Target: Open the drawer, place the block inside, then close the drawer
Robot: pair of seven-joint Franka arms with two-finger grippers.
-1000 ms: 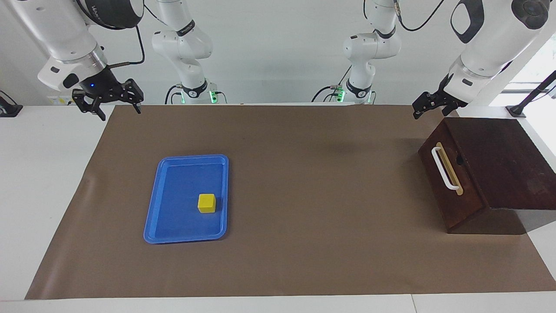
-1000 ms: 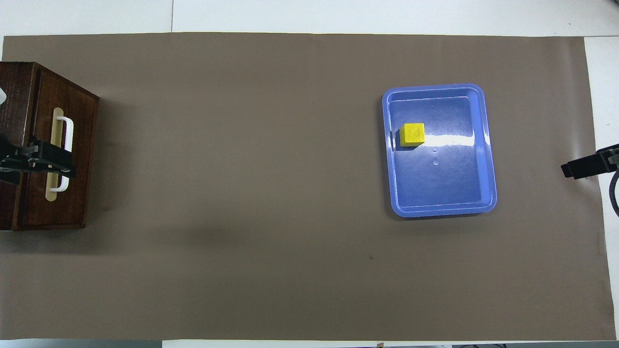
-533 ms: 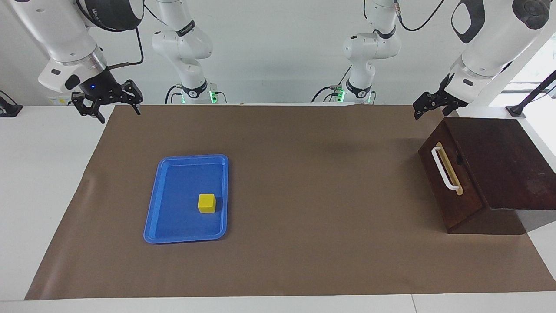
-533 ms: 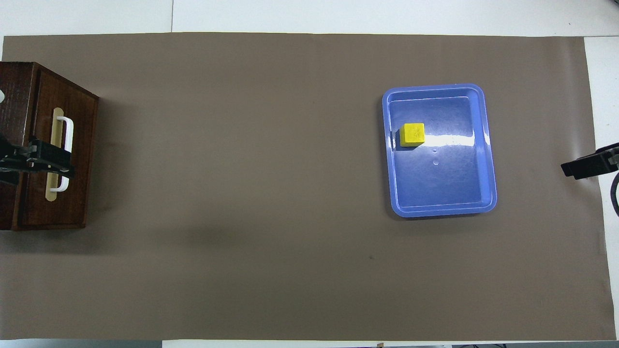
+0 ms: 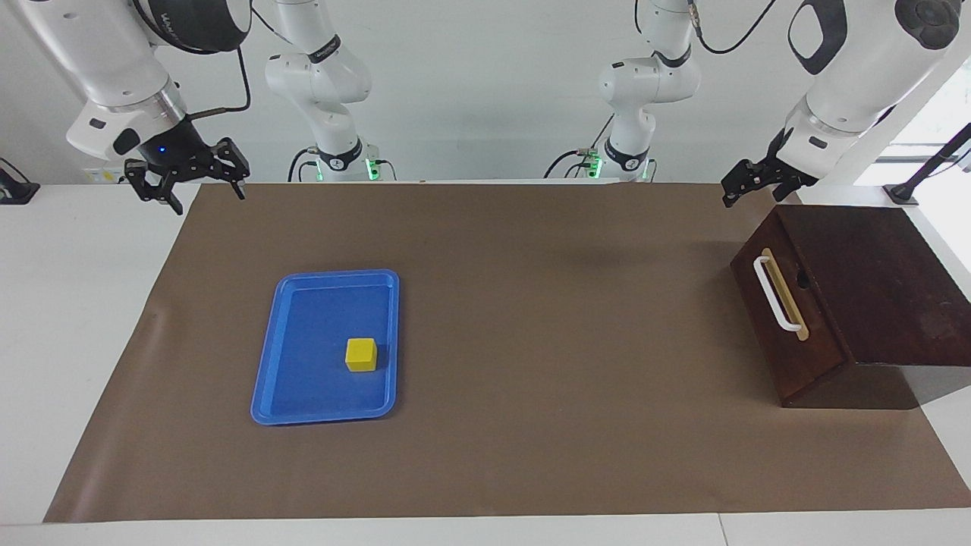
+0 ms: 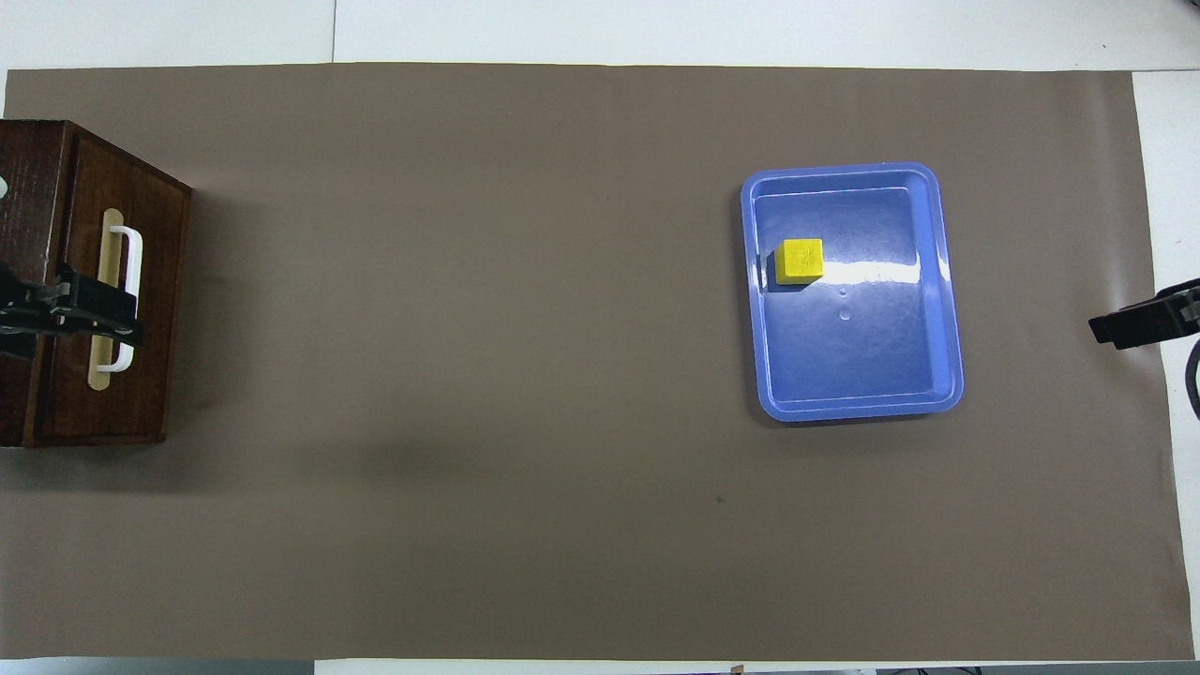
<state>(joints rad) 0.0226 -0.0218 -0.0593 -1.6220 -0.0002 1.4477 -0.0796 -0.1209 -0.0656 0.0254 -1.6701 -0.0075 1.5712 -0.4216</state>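
Now | desk (image 5: 45, 318): white, under brown mat (image 5: 531, 318) | yellow block (image 5: 361, 354) in blue tray (image 5: 265, 371) | drawer (image 5: 774, 303) closed | left pincer (image 5: 747, 186), right pincer (image 5: 190, 182): spread, empty | wall: white

You have a white worktop (image 5: 76, 318) covered almost edge to edge by a brown mat (image 5: 531, 341). On the mat, below and inward of the right end effector (image 5: 199, 187), lies a blue tray (image 5: 303, 394) (flat, glossy). The dark wooden box (image 5: 872, 288) sits on the mat just beneath the left end effector (image 5: 747, 186), at that arm's end.
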